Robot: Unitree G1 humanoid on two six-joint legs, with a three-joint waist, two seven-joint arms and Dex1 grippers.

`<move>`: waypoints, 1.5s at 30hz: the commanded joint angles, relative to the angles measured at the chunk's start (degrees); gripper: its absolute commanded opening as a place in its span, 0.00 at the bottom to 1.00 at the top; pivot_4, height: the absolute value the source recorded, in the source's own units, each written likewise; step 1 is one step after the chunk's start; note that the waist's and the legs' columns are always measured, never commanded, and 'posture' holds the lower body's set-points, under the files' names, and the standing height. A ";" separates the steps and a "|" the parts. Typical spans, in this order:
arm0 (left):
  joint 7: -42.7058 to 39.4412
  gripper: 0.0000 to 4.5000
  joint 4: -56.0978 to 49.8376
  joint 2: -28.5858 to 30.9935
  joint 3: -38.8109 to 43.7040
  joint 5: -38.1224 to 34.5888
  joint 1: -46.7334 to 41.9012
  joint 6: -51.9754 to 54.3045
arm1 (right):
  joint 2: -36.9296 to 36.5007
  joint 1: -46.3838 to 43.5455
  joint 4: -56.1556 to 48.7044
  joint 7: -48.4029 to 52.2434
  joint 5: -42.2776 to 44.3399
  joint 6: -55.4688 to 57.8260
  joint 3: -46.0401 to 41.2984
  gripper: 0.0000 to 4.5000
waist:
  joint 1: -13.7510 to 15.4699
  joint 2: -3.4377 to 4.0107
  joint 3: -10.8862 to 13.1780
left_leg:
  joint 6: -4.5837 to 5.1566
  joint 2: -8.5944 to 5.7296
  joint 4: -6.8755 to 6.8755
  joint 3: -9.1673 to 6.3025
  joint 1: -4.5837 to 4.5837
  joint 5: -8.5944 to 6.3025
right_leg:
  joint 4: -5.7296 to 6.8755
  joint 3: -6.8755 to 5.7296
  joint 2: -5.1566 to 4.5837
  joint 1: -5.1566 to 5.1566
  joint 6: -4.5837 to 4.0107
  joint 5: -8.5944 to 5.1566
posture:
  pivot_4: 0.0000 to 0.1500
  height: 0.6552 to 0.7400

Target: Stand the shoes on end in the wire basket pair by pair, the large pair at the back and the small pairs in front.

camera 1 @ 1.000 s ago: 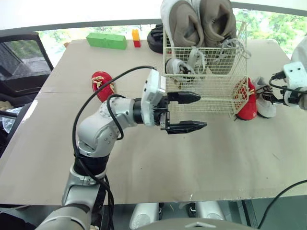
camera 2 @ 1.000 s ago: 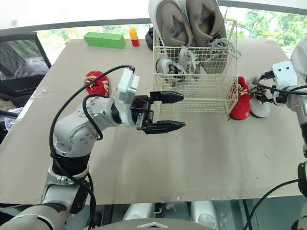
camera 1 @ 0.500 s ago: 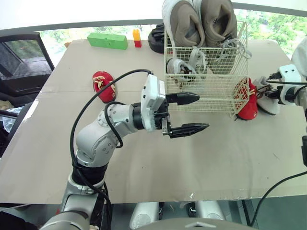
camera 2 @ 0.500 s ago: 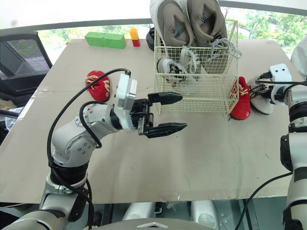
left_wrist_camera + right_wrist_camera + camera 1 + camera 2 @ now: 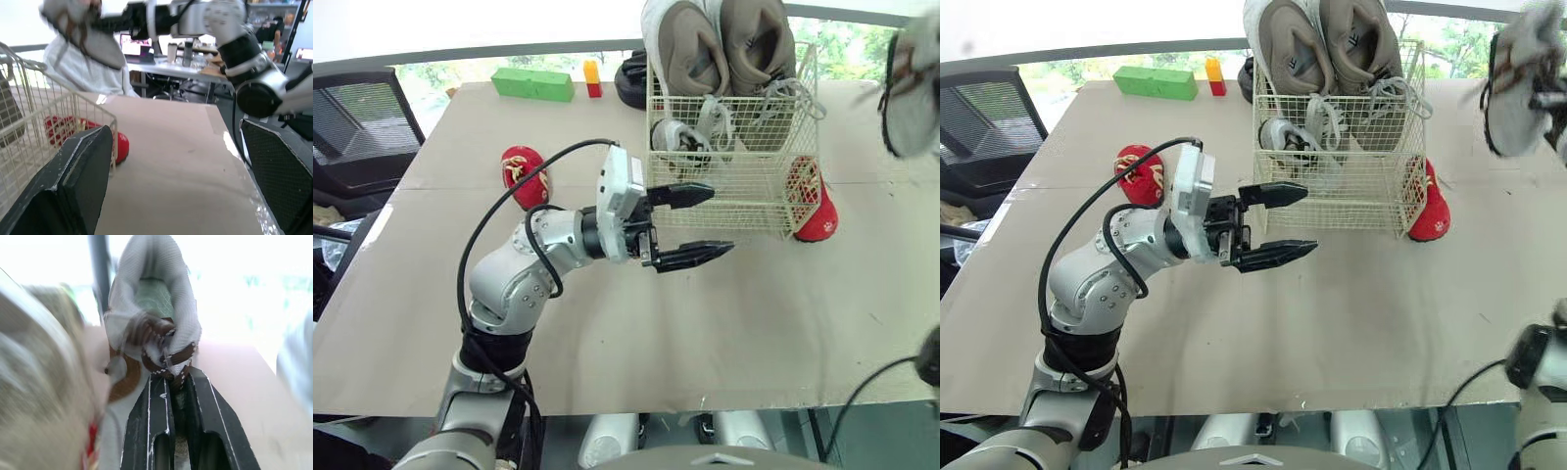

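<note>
The table carries the wire basket out at my 1 o'clock. The large grey-brown sneakers stand toe-down along the basket's back wall, side by side. That leaves the front strip free for the small pairs, as the task wants.

One small grey shoe stands in the front left of the basket, just ahead of the big pair. Its mate, the lifted grey shoe, hangs high in the air at the basket's 2 o'clock, well clear of the table. I judge it is held up there to clear the rim before going down beside its partner.

One red shoe stands against the outside of the basket at its 3 o'clock. The other red shoe lies well apart at the basket's 9 o'clock, so that pair is not yet in.

The left gripper hovers at the basket's 7 o'clock, jaws spread wide and empty. Its upper finger sits by the near corner, perhaps to steady the wire, but I cannot tell if it touches. The right gripper has its jaws pressed close together, pinching the lifted grey shoe at its laced opening.
</note>
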 commanded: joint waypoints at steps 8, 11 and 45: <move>8.30 1.00 -3.30 -0.86 6.14 1.23 6.01 -4.95 | 28.92 10.05 0.73 -8.87 -11.38 -47.95 16.13 0.02 | 0.11 -0.03 -0.06 | -0.26 -0.14 0.00 -0.01 -0.10 0.16 | -0.03 -0.04 -0.09 -0.10 0.02 0.01 | 1.00 1.00; 6.80 1.00 -3.84 0.06 8.32 0.27 10.30 -6.89 | 30.27 10.39 10.39 -9.60 -15.78 -60.59 18.93 0.02 | -0.35 -0.02 -0.06 | -0.27 -0.16 -0.02 0.07 -0.05 0.16 | -0.04 0.03 -0.09 -0.11 0.02 0.01 | 1.00 1.00; 12.19 1.00 -0.68 1.51 12.84 0.98 19.35 -11.94 | 21.72 30.30 -4.74 -0.76 -4.38 -46.54 29.44 0.99 | -0.29 -0.10 -0.11 | -0.23 0.04 -0.96 0.31 1.61 0.11 | -0.22 0.36 0.00 1.05 -0.14 -0.02 | 1.00 1.00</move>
